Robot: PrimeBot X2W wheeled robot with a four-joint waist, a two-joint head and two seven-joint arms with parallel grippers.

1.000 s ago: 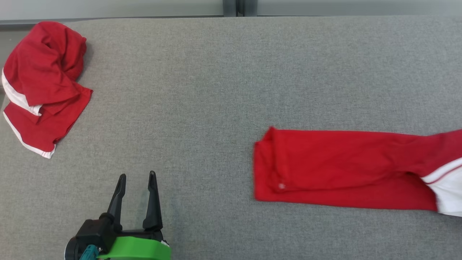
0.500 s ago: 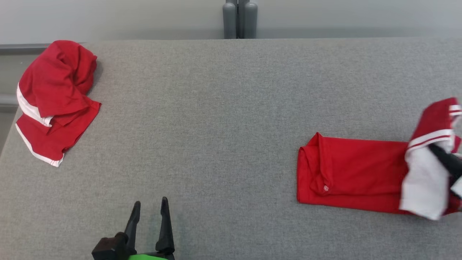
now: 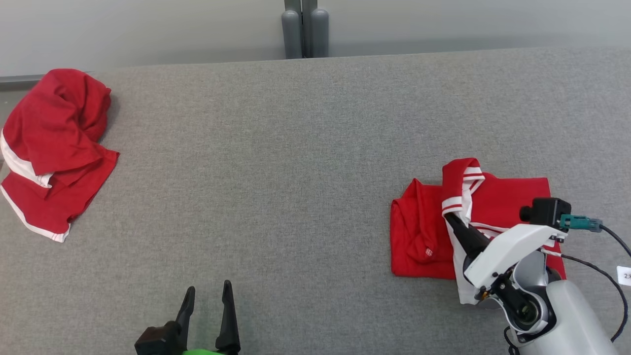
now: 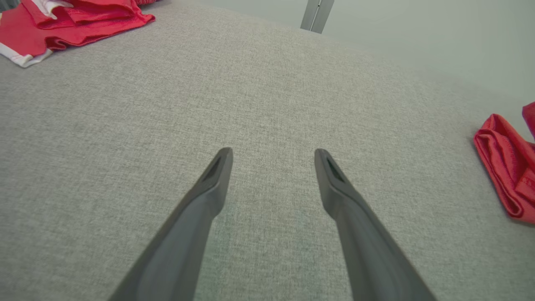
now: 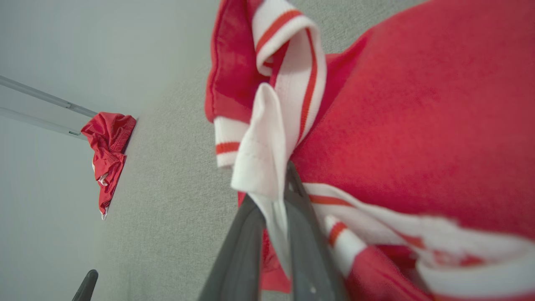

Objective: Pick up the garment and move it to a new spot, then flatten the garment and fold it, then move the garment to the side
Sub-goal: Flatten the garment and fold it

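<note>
The fingers (image 5: 303, 238) of the right gripper (image 3: 449, 220) are pressed together on the white striped edge (image 5: 267, 138) of the red shirt (image 3: 498, 197), which lies part-folded at the right of the grey tabletop (image 3: 296, 172). The pinch looks thin, so the trim could slip free. A pull could also drag the lower layers and undo the fold. The left gripper (image 3: 208, 288), fingers spread, hangs well apart, so nothing pins the cloth. A crumpled red garment (image 3: 49, 148) lies far left.
</note>
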